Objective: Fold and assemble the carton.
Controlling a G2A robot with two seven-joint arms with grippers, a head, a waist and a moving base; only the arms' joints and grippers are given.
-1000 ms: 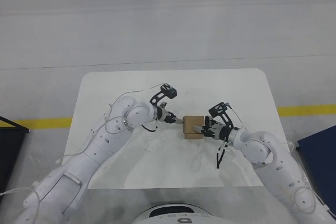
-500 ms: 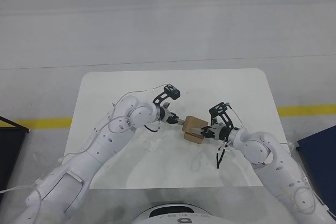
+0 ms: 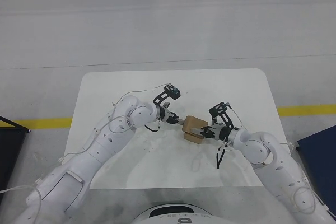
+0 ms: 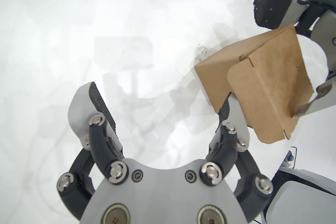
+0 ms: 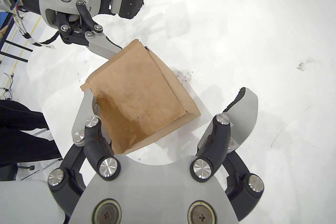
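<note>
Cardboard sits at the heart of this step: a small brown cardboard carton (image 3: 194, 128) lies near the middle of the white round-cornered table (image 3: 129, 89), skewed to the table's edges and partly folded, with a loose rounded flap (image 4: 265, 104) standing off one side. The left gripper (image 3: 177, 120) is spread wide and grips nothing; one of its fingers touches the carton by the flap, and the other hangs free over bare table. The right gripper (image 3: 204, 131) is likewise released. One of its fingers rests against the carton's rough, creased face, and the other stands apart from the box. The step in hand looks like pressing the flap home while the box is braced. To do it well, the right finger should probably act as a steady backstop so the box neither slides nor spins. The left finger can then push the flap along its crease, squarely and slowly, so the tab meets its slot rather than buckling the thin board.
</note>
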